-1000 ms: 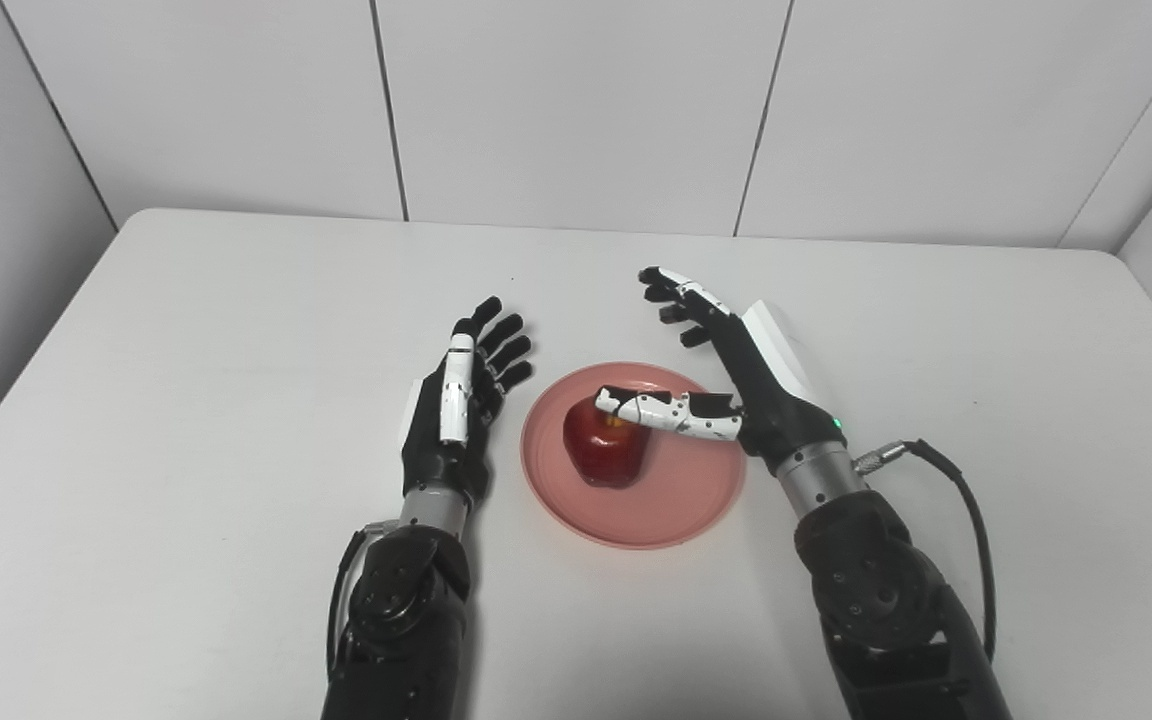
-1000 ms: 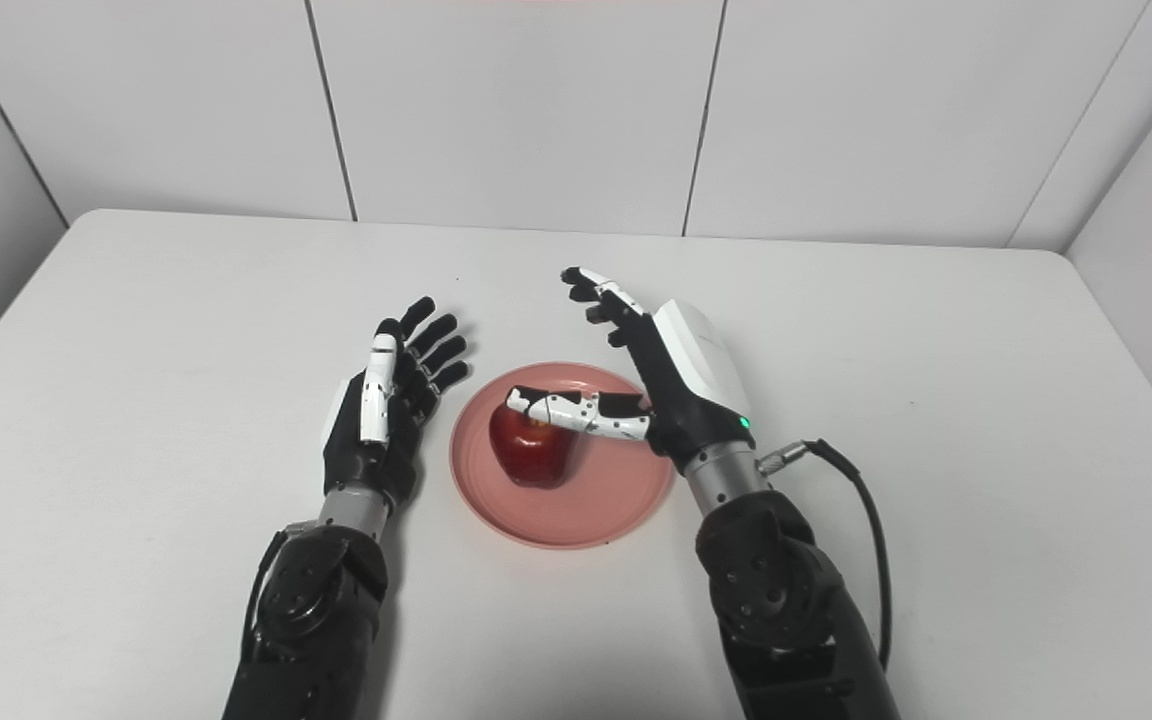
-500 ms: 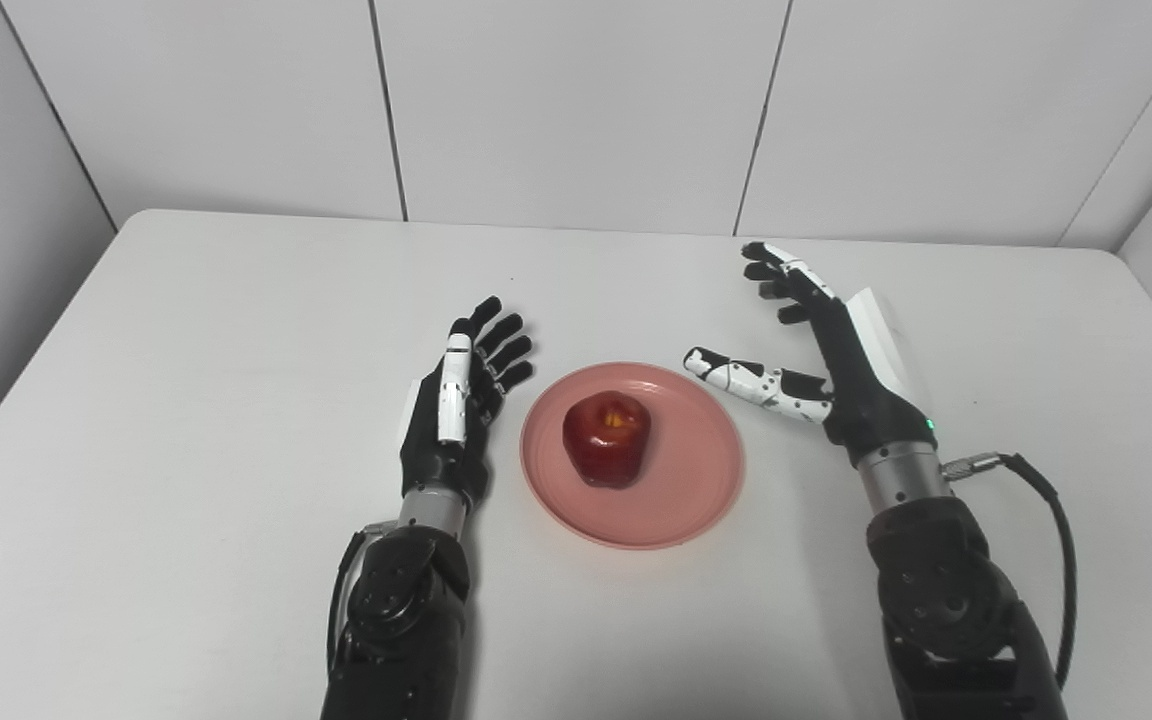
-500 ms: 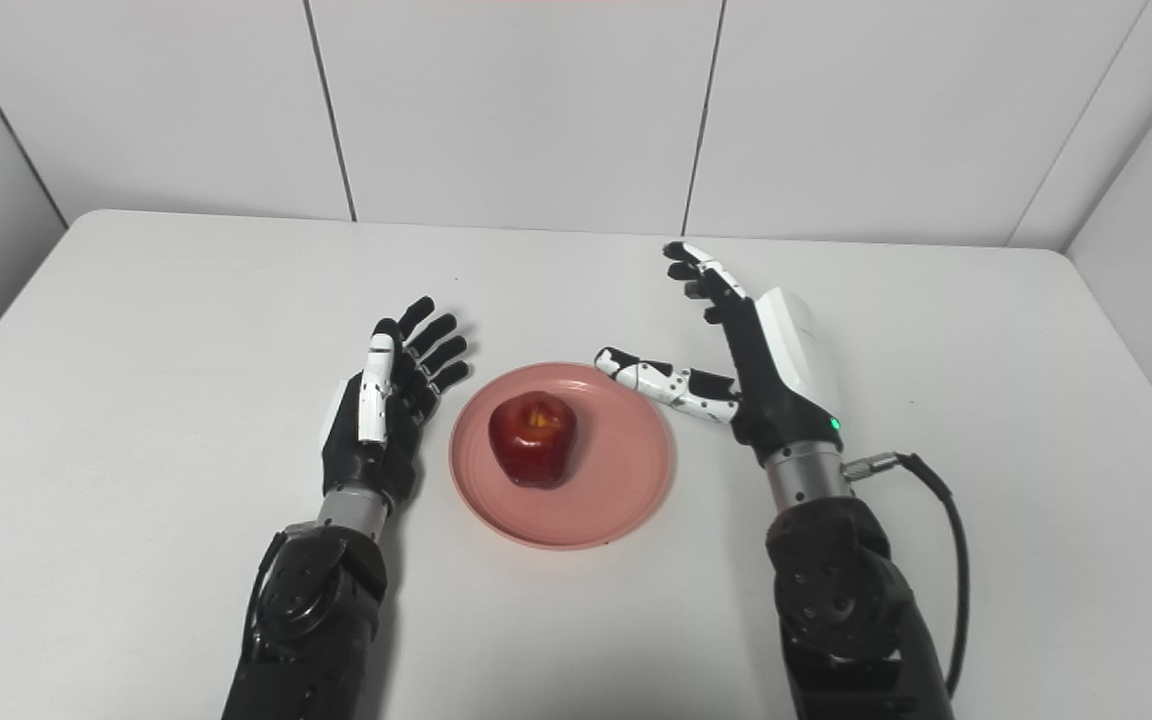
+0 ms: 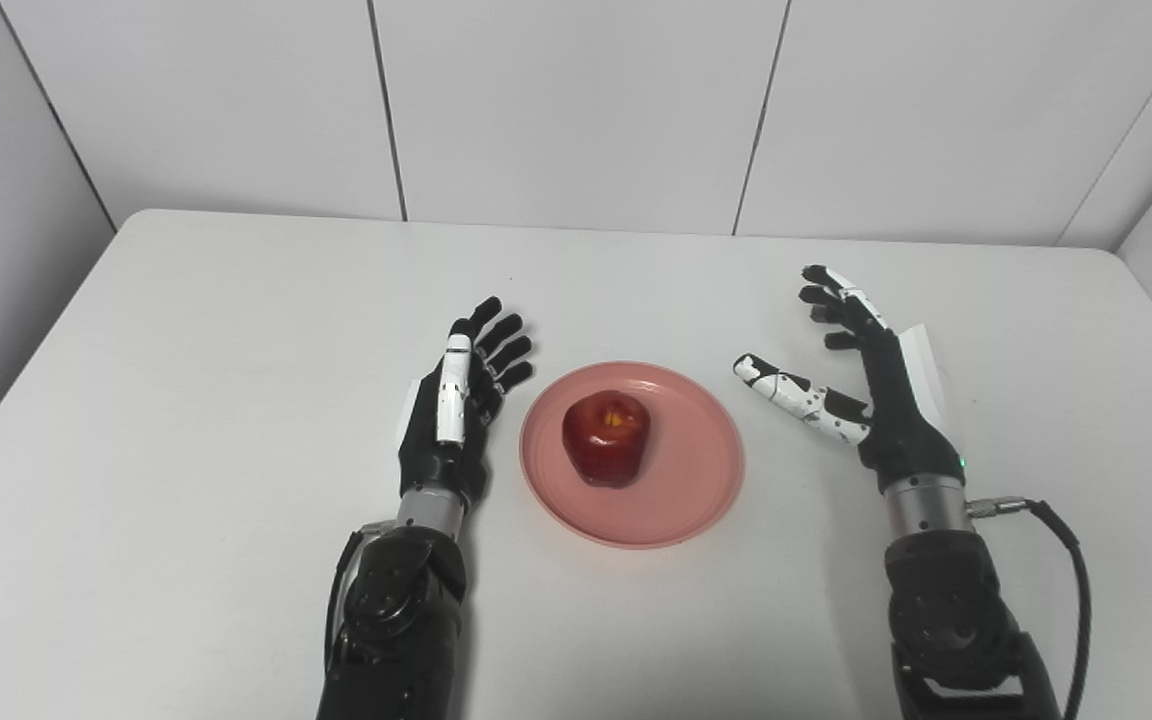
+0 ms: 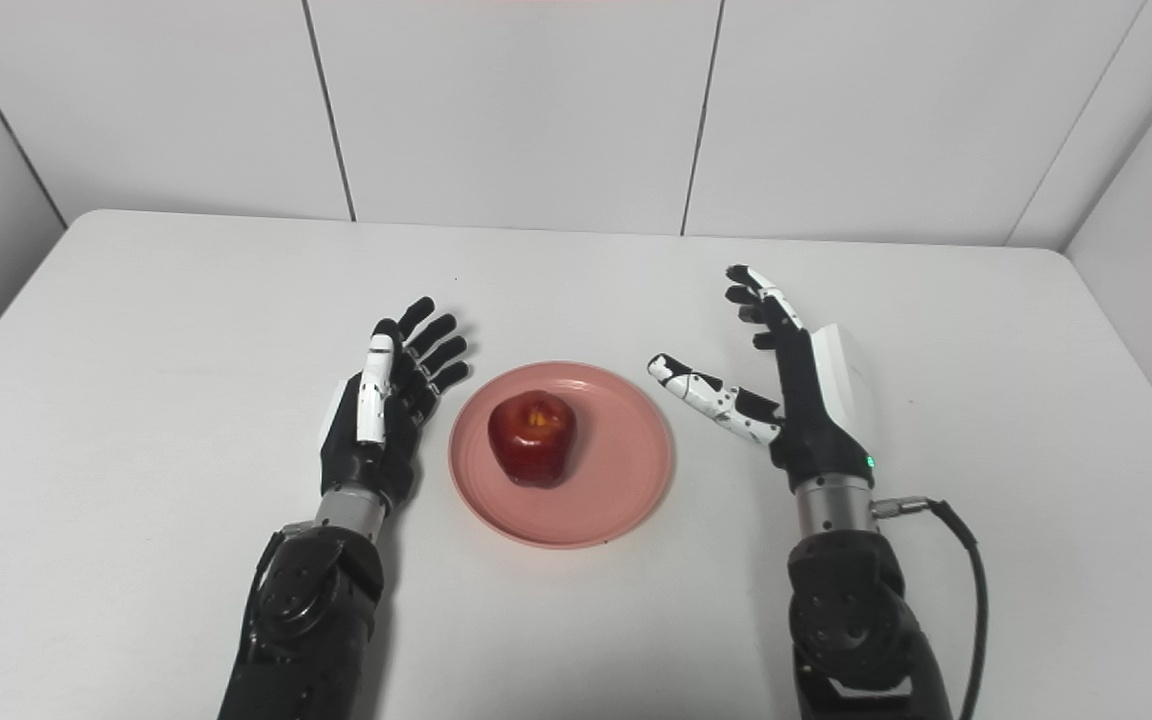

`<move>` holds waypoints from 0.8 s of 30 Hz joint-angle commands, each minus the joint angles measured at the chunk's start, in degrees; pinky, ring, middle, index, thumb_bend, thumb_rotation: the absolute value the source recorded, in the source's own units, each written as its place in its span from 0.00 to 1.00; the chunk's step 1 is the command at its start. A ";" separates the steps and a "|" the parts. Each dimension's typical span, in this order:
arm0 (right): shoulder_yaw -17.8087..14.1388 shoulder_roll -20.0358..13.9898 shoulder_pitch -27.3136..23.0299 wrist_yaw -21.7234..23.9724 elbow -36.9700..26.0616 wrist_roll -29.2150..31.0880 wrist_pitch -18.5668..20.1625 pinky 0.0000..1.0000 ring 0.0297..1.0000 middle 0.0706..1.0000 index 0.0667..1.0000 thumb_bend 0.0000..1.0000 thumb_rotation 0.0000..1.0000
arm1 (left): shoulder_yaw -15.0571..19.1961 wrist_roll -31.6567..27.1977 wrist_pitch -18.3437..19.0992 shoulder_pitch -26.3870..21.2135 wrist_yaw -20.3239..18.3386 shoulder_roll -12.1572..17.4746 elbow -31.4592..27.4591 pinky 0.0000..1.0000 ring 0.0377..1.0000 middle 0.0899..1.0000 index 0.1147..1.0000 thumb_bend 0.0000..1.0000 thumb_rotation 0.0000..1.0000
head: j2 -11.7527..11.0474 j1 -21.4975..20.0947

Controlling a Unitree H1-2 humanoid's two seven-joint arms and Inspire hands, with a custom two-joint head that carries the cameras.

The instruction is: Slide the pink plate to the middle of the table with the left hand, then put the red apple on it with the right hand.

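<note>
Apple on plate, hands clear.

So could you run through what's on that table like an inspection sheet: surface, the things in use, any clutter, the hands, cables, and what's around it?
Surface: white table, bare apart from the job's things.
Job's things: pink plate near the middle of the table; red apple resting on it, stem end up.
Clutter: nothing seen.
Hands: left hand open, beside the plate's left rim; right hand open, clear of the plate on its right.
Cables: black cable looping from the right wrist.
Surroundings: white panelled walls behind and at both sides.
</note>
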 commanded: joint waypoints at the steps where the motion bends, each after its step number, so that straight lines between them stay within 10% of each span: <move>1: -0.68 -0.30 -0.91 -2.02 0.26 1.05 -3.95 0.73 0.79 0.80 0.83 1.00 0.70 | 0.29 0.19 1.20 1.23 0.26 0.38 0.87 0.82 0.83 0.84 0.83 0.39 1.00 | -0.02 0.07; 12: -5.45 2.57 -0.42 0.60 4.17 17.45 -4.37 0.78 0.79 0.81 0.83 0.96 0.91 | 0.30 0.33 0.50 1.84 -0.25 1.00 0.70 0.84 0.84 0.85 0.83 0.40 1.00 | -0.03 0.00; 24: -8.11 4.68 -0.59 2.95 9.60 31.84 -5.10 0.86 0.86 0.88 0.88 0.65 1.00 | 0.40 0.32 -0.08 1.65 -0.77 1.09 2.19 0.84 0.84 0.85 0.84 0.41 1.00 | -0.83 -0.48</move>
